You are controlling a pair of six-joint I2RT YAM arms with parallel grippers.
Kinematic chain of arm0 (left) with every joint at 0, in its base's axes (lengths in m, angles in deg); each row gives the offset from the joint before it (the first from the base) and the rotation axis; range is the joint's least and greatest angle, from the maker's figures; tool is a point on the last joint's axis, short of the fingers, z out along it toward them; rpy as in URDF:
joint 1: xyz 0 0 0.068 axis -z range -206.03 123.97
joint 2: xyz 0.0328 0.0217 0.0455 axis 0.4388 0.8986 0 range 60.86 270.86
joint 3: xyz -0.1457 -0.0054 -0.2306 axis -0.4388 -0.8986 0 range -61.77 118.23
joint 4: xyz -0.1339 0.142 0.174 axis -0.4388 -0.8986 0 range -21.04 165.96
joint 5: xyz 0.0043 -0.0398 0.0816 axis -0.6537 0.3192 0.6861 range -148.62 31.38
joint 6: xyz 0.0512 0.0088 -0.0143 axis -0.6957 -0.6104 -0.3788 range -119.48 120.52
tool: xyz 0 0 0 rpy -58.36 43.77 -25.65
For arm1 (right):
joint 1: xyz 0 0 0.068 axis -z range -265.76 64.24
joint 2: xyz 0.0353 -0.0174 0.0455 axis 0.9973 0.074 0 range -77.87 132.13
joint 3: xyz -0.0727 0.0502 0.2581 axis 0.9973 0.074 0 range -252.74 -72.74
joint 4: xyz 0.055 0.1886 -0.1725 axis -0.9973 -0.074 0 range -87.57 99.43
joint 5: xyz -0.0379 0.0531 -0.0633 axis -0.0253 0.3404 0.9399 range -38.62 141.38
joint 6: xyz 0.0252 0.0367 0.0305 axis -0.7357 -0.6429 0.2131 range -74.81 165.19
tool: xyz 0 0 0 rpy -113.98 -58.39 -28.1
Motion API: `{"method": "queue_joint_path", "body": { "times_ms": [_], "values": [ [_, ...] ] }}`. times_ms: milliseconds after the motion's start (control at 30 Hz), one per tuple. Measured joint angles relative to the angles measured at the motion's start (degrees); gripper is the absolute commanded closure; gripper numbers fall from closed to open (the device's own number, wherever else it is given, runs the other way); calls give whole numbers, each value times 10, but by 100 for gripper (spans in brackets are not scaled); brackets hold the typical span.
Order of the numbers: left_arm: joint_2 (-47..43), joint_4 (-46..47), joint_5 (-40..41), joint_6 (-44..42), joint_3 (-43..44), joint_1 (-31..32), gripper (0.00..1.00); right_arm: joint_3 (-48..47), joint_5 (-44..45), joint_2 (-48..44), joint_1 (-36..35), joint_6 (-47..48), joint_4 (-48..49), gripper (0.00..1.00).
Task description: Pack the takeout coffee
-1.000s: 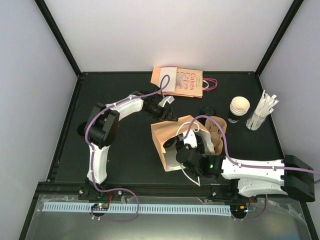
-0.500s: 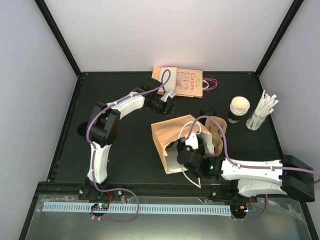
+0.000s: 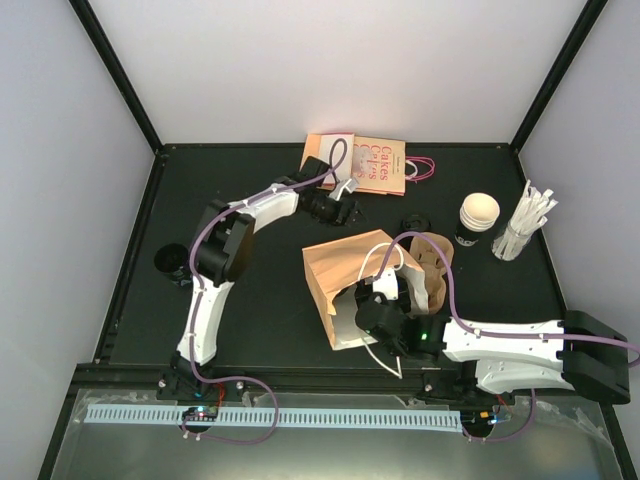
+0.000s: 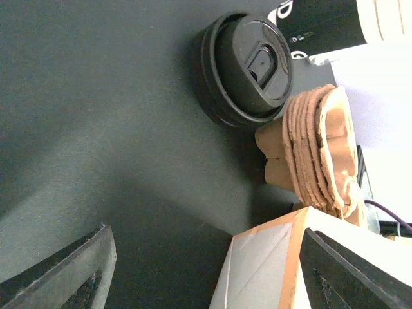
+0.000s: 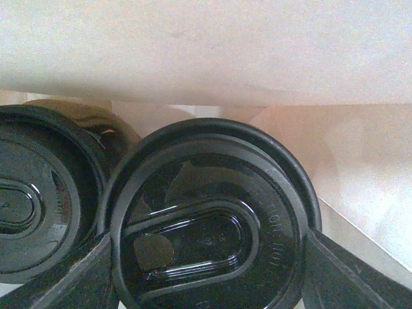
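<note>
Takeout coffee (image 5: 206, 219), pinched by the right gripper (image 5: 206, 261), should descend upright beside the second lid (image 5: 38, 199) in the bag (image 5: 206, 51); left gripper (image 4: 206, 267) fingers spread.

finish: round black plastic lid (image 5: 212, 219) glossy, smooth, reflective | loose black plastic lid (image 4: 248, 67) duller, satin | brown moulded-pulp cup carrier (image 4: 322, 148) rough, fibrous, matt | brown paper bag (image 3: 330, 268) matt, white inside smooth | black table top (image 4: 96, 129) matt, faintly grained | black paper cup (image 4: 318, 22) slight sheen

Peach paper bag (image 3: 368, 165): red lettering, top word "Cakes". Black cup lid (image 5: 212, 222): embossed letters "…TION HOT" along its right rim.
</note>
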Motion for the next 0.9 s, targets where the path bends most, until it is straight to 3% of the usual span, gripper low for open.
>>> {"method": "queue_joint_path", "body": {
  "times_ms": [900],
  "values": [
    [17,64,-42,37,-3,41,26,-18,24,38,9,-32,-12,61]
  ]
}}
